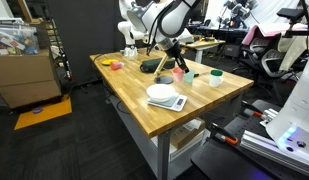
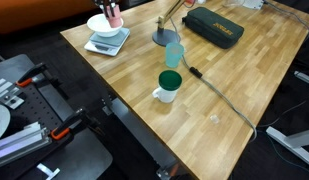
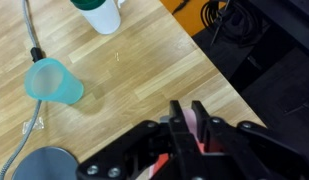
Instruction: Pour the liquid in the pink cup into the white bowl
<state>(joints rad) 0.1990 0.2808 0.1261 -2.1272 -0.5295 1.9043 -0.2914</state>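
Observation:
My gripper (image 3: 186,108) is shut on the pink cup (image 3: 199,125), which shows as a pale-pink strip between the fingers in the wrist view. In an exterior view the gripper (image 2: 112,12) holds the cup just above the far rim of the white bowl (image 2: 98,23). The bowl stands on a small scale (image 2: 107,42). In an exterior view the gripper (image 1: 176,62) hangs behind the white bowl (image 1: 161,93). I cannot tell the cup's tilt, and no liquid is visible.
A green cup (image 2: 174,54) and a white mug with a green lid (image 2: 168,86) stand mid-table, also in the wrist view (image 3: 50,80). A grey disc (image 2: 163,37), a black case (image 2: 214,27) and a pink-orange thing (image 1: 116,65) lie around.

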